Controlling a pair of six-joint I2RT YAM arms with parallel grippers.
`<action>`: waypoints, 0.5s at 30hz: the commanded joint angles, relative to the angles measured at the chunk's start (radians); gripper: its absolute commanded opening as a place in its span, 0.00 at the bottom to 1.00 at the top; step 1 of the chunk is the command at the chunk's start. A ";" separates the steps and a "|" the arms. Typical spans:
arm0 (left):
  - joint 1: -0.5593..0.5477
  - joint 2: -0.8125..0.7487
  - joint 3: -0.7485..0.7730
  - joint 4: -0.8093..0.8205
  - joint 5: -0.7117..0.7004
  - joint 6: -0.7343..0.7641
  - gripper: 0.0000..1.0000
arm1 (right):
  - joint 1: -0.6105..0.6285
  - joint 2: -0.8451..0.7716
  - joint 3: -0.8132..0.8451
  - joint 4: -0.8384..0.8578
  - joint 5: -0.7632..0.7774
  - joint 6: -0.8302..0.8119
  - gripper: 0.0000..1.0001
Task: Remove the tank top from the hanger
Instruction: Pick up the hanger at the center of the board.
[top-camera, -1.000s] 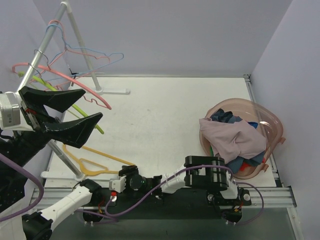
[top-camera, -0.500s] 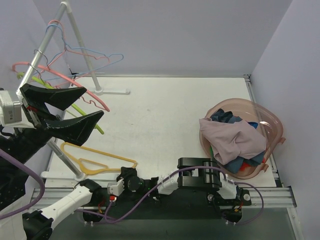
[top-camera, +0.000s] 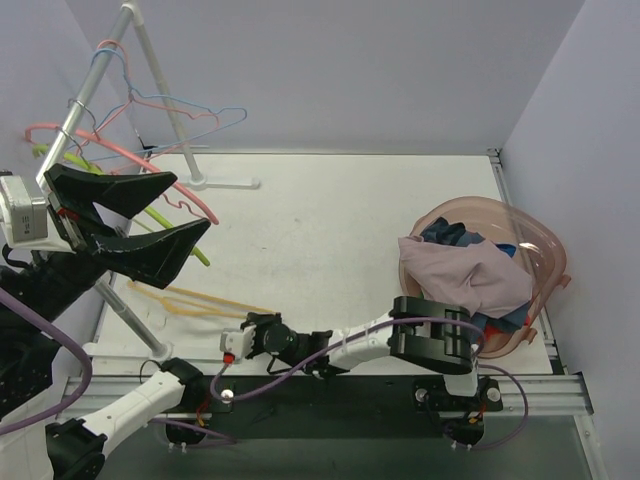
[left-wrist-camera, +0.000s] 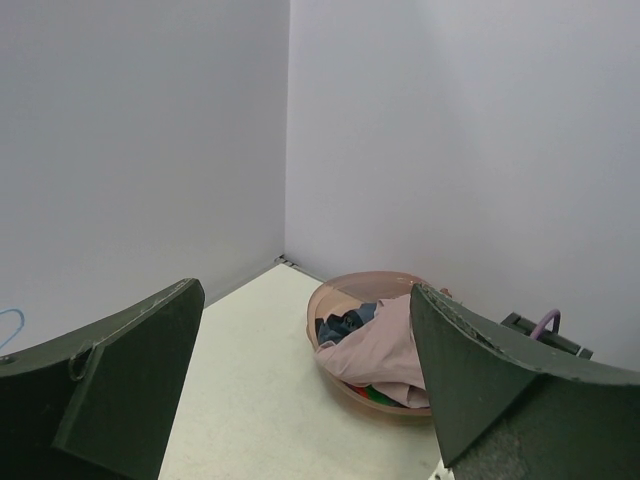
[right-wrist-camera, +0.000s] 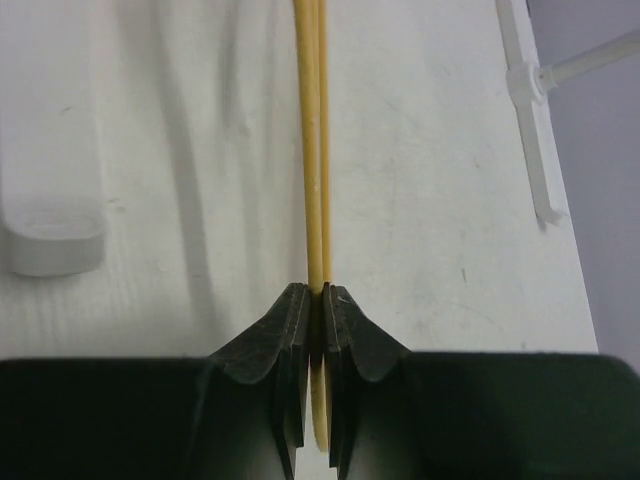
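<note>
Right wrist view has the right gripper (right-wrist-camera: 318, 300) pressed together on the yellow hanger (right-wrist-camera: 311, 150), whose thin bars run straight away from the jaws and nearly overlap – the frame is seen edge-on over the white table (right-wrist-camera: 420, 180). From the top external camera that hanger (top-camera: 205, 298) sits at the near-left of the table, close to the foot of the white rack (top-camera: 150, 60), with no garment on it. The tank top (top-camera: 465, 275), a pale pink heap, lies on top of the other clothes in the translucent brown basket (top-camera: 548, 250) at the right side, well apart from the hanger. The left gripper (top-camera: 185, 208) hangs high beside the rack with its fingers spread wide and nothing between them (pink, blue and green hangers sit on the rack's bar).
</note>
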 joint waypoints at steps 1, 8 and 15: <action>-0.004 0.005 0.021 0.027 0.007 -0.006 0.95 | -0.060 -0.156 -0.038 -0.050 0.014 0.164 0.00; -0.004 0.015 0.036 0.033 0.017 -0.009 0.95 | -0.095 -0.268 -0.091 -0.145 -0.055 0.302 0.00; -0.004 0.020 -0.005 -0.034 0.014 0.068 0.95 | -0.112 -0.404 -0.203 -0.165 -0.064 0.493 0.00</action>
